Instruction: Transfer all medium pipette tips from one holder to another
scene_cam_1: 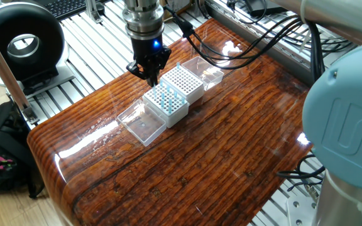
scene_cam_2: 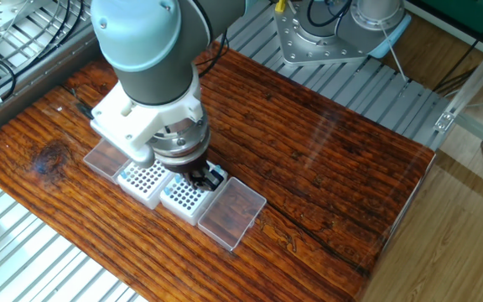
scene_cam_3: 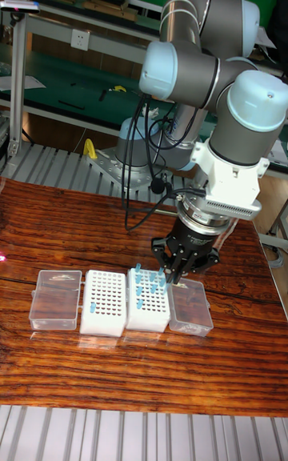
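A glossy wooden table point(scene_cam_1: 231, 157) carries two white holders side by side, each with a clear lid point(scene_cam_3: 54, 299) lying open beside it. The gripper point(scene_cam_3: 171, 273) hangs just above one holder point(scene_cam_3: 149, 299), where the medium pipette tips point(scene_cam_3: 142, 285) stand; fingers close together, grip unclear. The other holder point(scene_cam_3: 104, 302) shows a single tip.

A robotics lab or workshop — a glossy wooden tabletop point(scene_cam_1: 219, 150) on aluminium-slat framing point(scene_cam_2: 49, 260), loose black cables point(scene_cam_1: 244, 37) toward 1 o'clock, green workbenches point(scene_cam_3: 80, 69) behind at 12 o'clock.
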Robot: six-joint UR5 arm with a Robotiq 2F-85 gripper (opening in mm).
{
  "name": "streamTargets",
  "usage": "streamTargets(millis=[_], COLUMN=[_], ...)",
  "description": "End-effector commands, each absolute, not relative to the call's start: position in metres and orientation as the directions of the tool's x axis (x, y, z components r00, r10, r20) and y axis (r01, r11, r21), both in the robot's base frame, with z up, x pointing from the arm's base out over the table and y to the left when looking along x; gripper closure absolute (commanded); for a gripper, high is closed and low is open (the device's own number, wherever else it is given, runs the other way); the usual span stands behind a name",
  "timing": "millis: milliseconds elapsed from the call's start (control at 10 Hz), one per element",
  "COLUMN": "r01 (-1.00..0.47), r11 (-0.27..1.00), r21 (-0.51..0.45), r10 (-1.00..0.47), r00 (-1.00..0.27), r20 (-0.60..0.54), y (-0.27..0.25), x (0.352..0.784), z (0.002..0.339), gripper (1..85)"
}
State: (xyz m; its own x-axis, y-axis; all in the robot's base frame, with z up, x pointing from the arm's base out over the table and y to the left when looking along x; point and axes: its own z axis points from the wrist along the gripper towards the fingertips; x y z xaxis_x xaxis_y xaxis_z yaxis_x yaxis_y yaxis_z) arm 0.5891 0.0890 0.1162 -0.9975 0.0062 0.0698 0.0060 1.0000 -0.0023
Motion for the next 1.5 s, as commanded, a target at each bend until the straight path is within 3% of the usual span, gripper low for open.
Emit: streamTargets(millis=[0, 500, 1100, 1400], r01=[0.018, 0.015, -0.032, -0.045], r11=[1.000, 1.000, 0.999, 0.999], r21=[0.014, 0.006, 0.028, 0.001], r10=[0.017, 0.015, -0.034, -0.045], r00=[-0.998, -0.998, -0.997, -0.997], r20=[0.060, 0.060, 0.063, 0.061], y=[0.093, 0.091, 0.094, 0.083], x=[0.592, 0.594, 0.594, 0.598], z=[0.112, 0.106, 0.104, 0.104], gripper=[84.0, 82.7, 61.0, 59.0])
